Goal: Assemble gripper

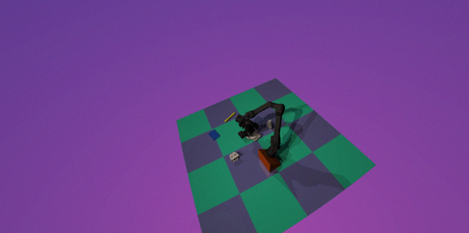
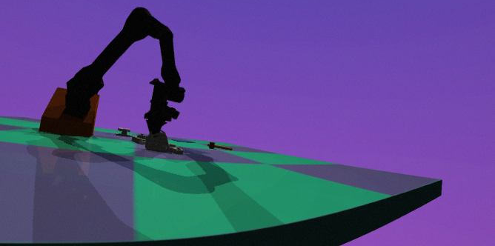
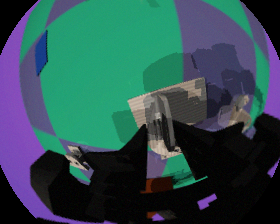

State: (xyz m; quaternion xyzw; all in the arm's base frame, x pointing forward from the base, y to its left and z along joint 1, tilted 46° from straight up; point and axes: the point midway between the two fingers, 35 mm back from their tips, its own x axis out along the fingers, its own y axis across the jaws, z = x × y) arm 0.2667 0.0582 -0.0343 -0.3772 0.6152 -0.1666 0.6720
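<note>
My gripper (image 1: 251, 133) (image 2: 155, 132) (image 3: 157, 124) points down and is shut on a grey curved jaw (image 3: 162, 107). The held jaw stands over the pale ridged gripper base (image 1: 255, 138) (image 3: 193, 102); whether it touches the base or sits on a pin is not clear. The fingers and the held jaw hide the pins. The other jaw (image 1: 269, 123) (image 3: 237, 116) lies on the board apart from the base, to its right in the wrist view. The pale housing plate (image 1: 234, 156) (image 2: 123, 131) (image 3: 78, 157) lies apart from the base, at left in the wrist view.
A flat blue square (image 1: 214, 135) (image 3: 41, 53) and a yellow stick (image 1: 229, 117) (image 2: 222, 147) lie beyond the gripper. The arm's orange mount (image 1: 269, 161) (image 2: 68, 115) stands on the checkered board (image 1: 214, 183) (image 2: 207, 219). The right finger passes close to the loose jaw in the wrist view.
</note>
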